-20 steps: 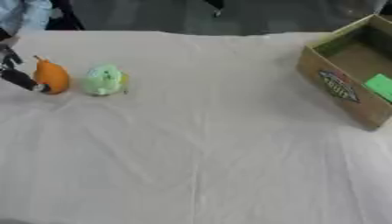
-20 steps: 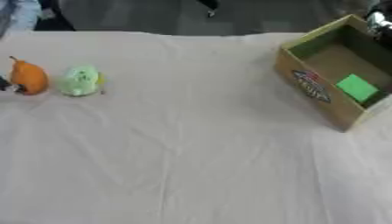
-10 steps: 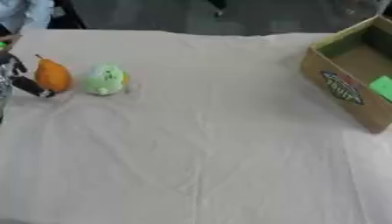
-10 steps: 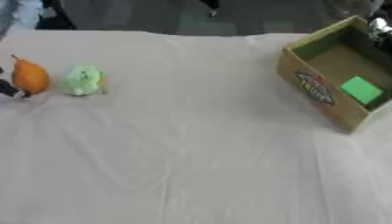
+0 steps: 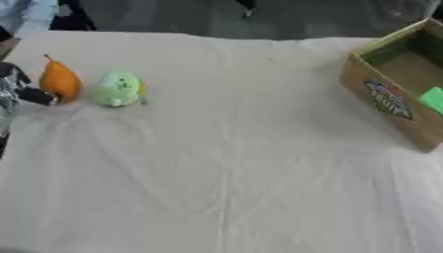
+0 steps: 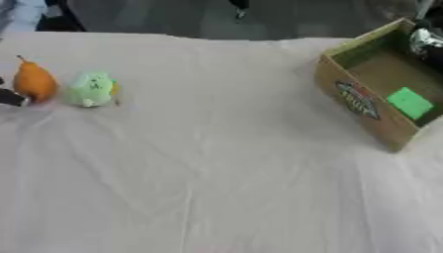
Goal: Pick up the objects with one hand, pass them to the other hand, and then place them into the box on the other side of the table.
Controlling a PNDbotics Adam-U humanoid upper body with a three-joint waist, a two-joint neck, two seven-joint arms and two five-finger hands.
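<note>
reaching left hand (image 5: 19,91) beside orange pear (image 5: 59,80)

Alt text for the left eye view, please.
The robot's left hand sits at the left edge beside an orange pear-shaped toy and a green plush toy on a white-clothed table; an open cardboard box stands far right.

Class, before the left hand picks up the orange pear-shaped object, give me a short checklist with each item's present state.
1. Left hand beside the orange pear-shaped object: ok.
2. Fingers curled round it: cannot tell.
3. Green toy stands apart from it: ok.
4. Box open on top, on the right side: ok.
5. Room in the box beside the green block: ok.
6. Right hand ready to receive: cannot tell; only a silver part shows above the box.
</note>
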